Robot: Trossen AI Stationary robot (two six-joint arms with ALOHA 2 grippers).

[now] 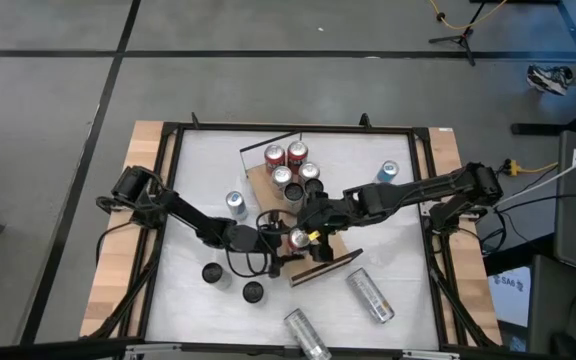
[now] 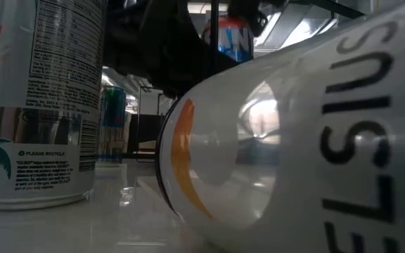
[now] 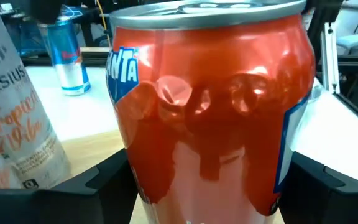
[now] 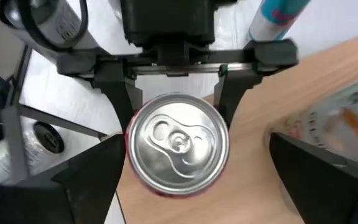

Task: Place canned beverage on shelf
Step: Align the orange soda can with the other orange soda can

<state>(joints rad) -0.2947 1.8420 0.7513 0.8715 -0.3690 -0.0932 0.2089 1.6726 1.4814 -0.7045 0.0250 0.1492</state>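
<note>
A red can (image 1: 298, 238) with a silver top (image 4: 178, 142) is at the near end of the light-brown shelf board (image 1: 340, 250). My left gripper (image 1: 290, 240) is shut on it, coming from the table's left. My right gripper (image 1: 313, 220) is open and empty just above the can; its fingers (image 4: 95, 177) stand wide on either side of the can without touching it. Several other cans (image 1: 286, 165) stand at the shelf's far end, by the thin black rail (image 1: 268, 146). The red can's bottom is hidden in every view. My left gripper pinches the red can's upright wall (image 3: 135, 168) between its two fingers (image 4: 129, 109), one on each side, below the rim. The fingers come level from the table's left. The can stays upright over the shelf's wood; whether its bottom rests there I cannot tell.
A white Celsius can (image 3: 11, 124) stands on the shelf close beside the red one. A blue can (image 1: 388, 172) and a silver can (image 1: 235, 203) stand on the white tabletop. Two cans (image 1: 370, 296) lie near the front edge, and two dark round things (image 1: 211, 273) sit front left.
</note>
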